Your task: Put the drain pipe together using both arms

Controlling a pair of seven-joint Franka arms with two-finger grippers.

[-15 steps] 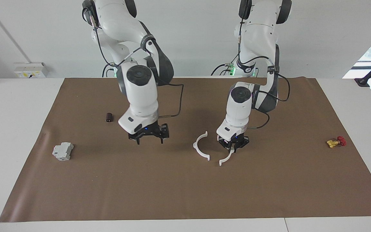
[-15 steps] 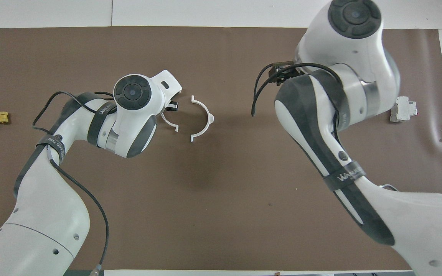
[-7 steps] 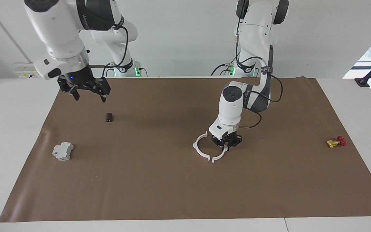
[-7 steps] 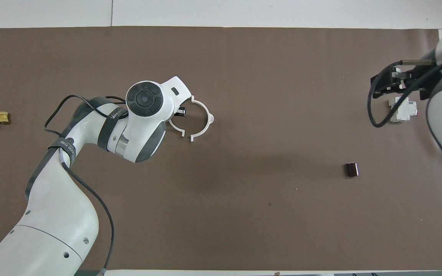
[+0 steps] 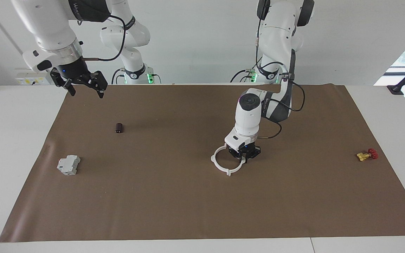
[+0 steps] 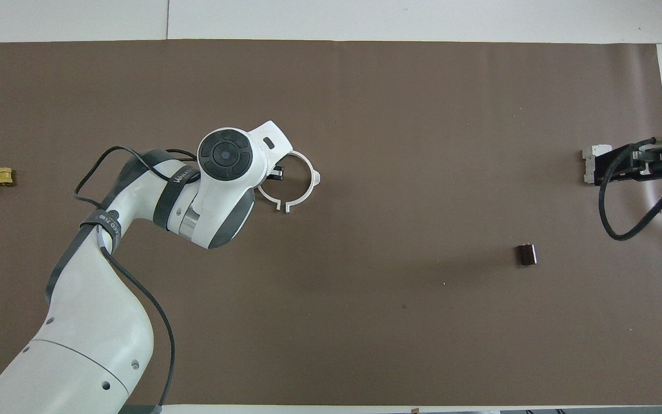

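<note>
The drain pipe's two white half-ring arcs lie almost end to end, nearly as one ring (image 5: 218, 167) on the brown mat. The ring also shows in the overhead view (image 6: 311, 183). The arcs' ends do not quite meet where they show. My left gripper (image 5: 244, 157) is low at the ring, on its side toward the left arm's end. It is shut on that arc, and one black finger (image 6: 276, 171) shows in the overhead view. My right gripper (image 5: 85, 90) is open, empty and raised high over the mat's edge at the right arm's end. In the overhead view the right gripper (image 6: 632, 167) covers part of the grey block.
A grey boxy block (image 5: 69, 164) lies toward the right arm's end and also shows in the overhead view (image 6: 588, 161). A small dark cylinder (image 5: 119, 128) lies nearer to the robots than the block. A red and brass valve (image 5: 366, 154) lies toward the left arm's end.
My left gripper has slid its arc toward the other arc, nearly closing the gap into a ring. My right arm has lifted and swung away to the right arm's end.
</note>
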